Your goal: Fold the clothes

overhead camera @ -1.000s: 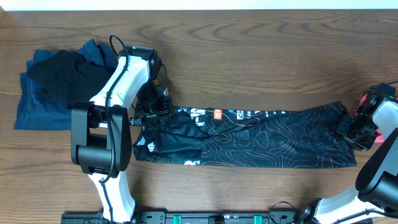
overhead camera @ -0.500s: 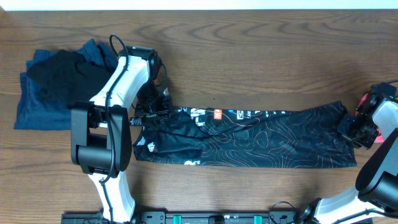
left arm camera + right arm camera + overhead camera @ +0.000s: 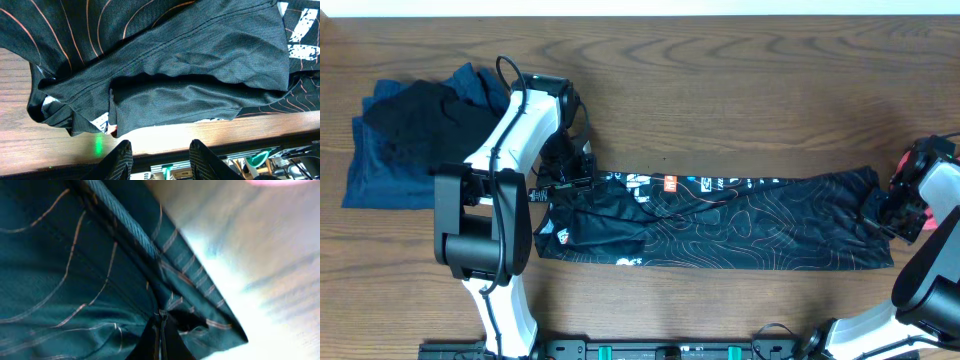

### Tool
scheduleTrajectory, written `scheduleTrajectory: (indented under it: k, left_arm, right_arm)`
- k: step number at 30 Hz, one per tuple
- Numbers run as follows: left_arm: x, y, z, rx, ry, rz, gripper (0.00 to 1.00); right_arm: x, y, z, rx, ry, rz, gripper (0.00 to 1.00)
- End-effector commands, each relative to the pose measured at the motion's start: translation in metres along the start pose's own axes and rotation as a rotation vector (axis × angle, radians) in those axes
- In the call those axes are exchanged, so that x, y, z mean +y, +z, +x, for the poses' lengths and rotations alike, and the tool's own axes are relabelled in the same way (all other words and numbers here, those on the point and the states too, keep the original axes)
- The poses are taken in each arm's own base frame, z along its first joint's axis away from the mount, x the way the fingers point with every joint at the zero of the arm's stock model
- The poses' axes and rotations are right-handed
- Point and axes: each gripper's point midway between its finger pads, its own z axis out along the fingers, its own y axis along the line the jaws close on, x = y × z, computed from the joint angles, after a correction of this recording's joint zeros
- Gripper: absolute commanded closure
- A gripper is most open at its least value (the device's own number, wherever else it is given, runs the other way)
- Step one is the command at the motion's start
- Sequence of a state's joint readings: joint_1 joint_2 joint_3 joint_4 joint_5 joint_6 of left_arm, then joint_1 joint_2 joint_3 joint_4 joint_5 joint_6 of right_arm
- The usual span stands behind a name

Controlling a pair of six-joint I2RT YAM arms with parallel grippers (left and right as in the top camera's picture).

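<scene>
One black shirt (image 3: 740,225) with thin orange contour lines lies folded into a long band across the middle of the counter (image 3: 720,90). Its long axis runs left to right, with white print along the far edge toward the left end. The left hand (image 3: 161,150) sits at that left end, fingers spread with nothing between them. The right hand (image 3: 160,327) is pressed together, pinching the hem at the right end. A pile (image 3: 390,150) of dark blue and black clothes lies far left.

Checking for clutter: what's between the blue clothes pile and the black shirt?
Overhead: only the left arm, over bare table, between blue pile and black shirt.
</scene>
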State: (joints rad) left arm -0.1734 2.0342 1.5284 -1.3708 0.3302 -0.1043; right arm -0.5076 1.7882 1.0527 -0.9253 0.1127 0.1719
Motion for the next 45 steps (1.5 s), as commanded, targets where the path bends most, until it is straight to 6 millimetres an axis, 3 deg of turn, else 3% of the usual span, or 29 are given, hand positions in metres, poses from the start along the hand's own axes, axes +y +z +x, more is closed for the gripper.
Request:
scheduleTrajectory:
  k: [1, 9, 14, 28, 33, 45]
  left_arm:
    - [0.000, -0.002, 0.001, -0.007, 0.006, -0.001, 0.60]
    - [0.000, -0.002, 0.001, -0.007, 0.006, -0.001, 0.60]
    - [0.000, -0.002, 0.001, -0.007, 0.006, -0.001, 0.60]
    - [0.000, -0.002, 0.000, -0.010, 0.007, 0.000, 0.60]
    - [0.000, -0.002, 0.000, -0.010, 0.007, 0.000, 0.60]
    - [0.000, -0.002, 0.000, -0.010, 0.007, 0.000, 0.60]
  right_arm:
    - [-0.006, -0.005, 0.006, 0.026, 0.008, 0.014, 0.99]
    - [-0.024, -0.004, 0.021, 0.096, 0.110, 0.036, 0.99]
    - [-0.046, -0.005, 0.025, 0.105, 0.210, 0.115, 0.99]
    - [-0.051, -0.004, 0.023, 0.091, 0.253, 0.134, 0.98]
    - [-0.047, -0.004, 0.022, 0.091, 0.256, 0.111, 0.91]
    - [-0.042, -0.021, -0.002, 0.030, 0.268, 0.061, 0.87]
